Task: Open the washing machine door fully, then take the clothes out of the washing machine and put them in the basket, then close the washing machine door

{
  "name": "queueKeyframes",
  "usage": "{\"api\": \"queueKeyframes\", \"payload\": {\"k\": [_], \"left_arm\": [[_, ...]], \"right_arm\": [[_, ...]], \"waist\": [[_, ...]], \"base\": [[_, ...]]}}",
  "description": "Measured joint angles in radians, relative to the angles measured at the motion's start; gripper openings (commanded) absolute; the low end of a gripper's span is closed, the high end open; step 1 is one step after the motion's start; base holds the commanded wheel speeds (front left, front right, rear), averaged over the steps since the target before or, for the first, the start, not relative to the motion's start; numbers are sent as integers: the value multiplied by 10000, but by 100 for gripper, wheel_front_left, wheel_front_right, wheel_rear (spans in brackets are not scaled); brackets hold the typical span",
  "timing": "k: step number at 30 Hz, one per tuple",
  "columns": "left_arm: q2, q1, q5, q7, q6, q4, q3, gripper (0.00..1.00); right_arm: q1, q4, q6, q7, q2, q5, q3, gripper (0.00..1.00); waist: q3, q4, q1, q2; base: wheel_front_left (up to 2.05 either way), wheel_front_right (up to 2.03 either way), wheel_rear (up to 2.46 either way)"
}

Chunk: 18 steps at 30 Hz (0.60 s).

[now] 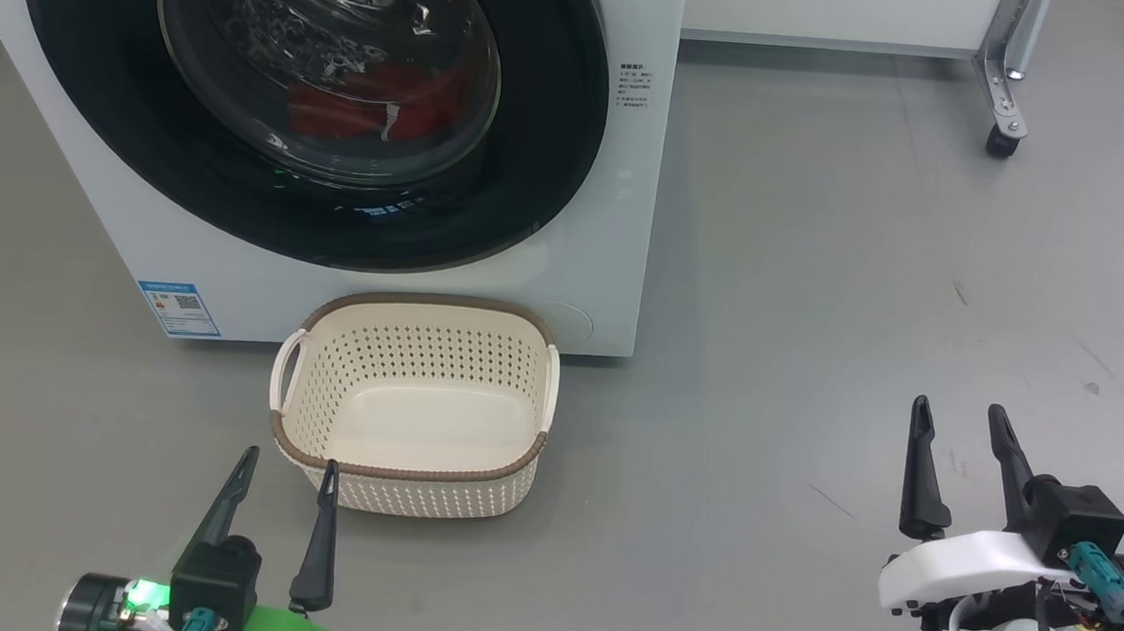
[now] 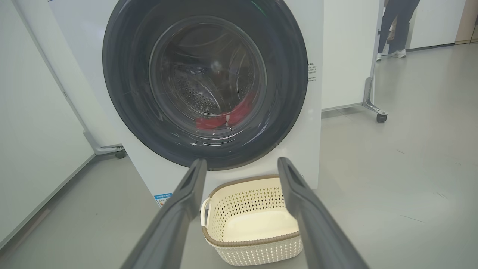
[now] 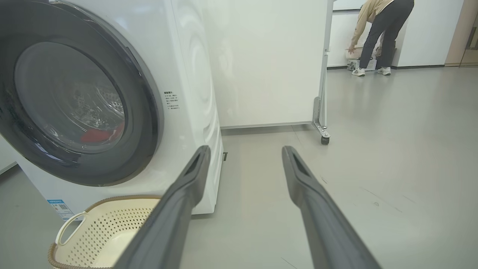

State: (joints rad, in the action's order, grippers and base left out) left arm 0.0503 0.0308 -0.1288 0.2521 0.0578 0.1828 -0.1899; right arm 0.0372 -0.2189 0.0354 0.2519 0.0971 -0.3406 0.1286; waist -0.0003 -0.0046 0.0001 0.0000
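The washing machine (image 1: 614, 260) stands on the grey floor (image 1: 815, 321), a white box with a small blue label (image 1: 178, 308) at its lower left corner. The washing machine door (image 1: 552, 159) is shut flat against the front, and its wide black rim rings the bulging glass. Through the glass, the red clothes (image 1: 370, 99) lie low inside the steel drum.

The basket (image 1: 426, 302) sits on the floor just in front of the machine, below the door. Its far rim is close to the machine's base, and it has a handle on each side.

The left end effector (image 1: 290, 458) hangs at the basket's near left corner. It is released, with its two dark fingers spread and nothing between them. In the head view one fingertip overlaps the basket's brown rim, though I cannot tell whether they touch. In the left wrist view the fingers frame the basket and the lower part of the door.

The right end effector (image 1: 958, 406) is released too, with its fingers apart and grasping nothing. It is over bare floor, well to the right of the basket and the machine.

A white panel on casters (image 3: 269, 67) stands behind the machine. In the right wrist view a person (image 3: 377, 33) bends forward far across the room.
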Motion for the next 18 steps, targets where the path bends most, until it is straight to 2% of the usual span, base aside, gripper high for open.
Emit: {"api": "queueKeyframes", "payload": {"k": [18], "left_arm": [[-27,-3,-673,0,176,437,257,100]], "right_arm": [[24,-428,86,0,-31,92,192,100]], "waist": [[-45,-62,0,0]], "base": [[0,0,0]]}}
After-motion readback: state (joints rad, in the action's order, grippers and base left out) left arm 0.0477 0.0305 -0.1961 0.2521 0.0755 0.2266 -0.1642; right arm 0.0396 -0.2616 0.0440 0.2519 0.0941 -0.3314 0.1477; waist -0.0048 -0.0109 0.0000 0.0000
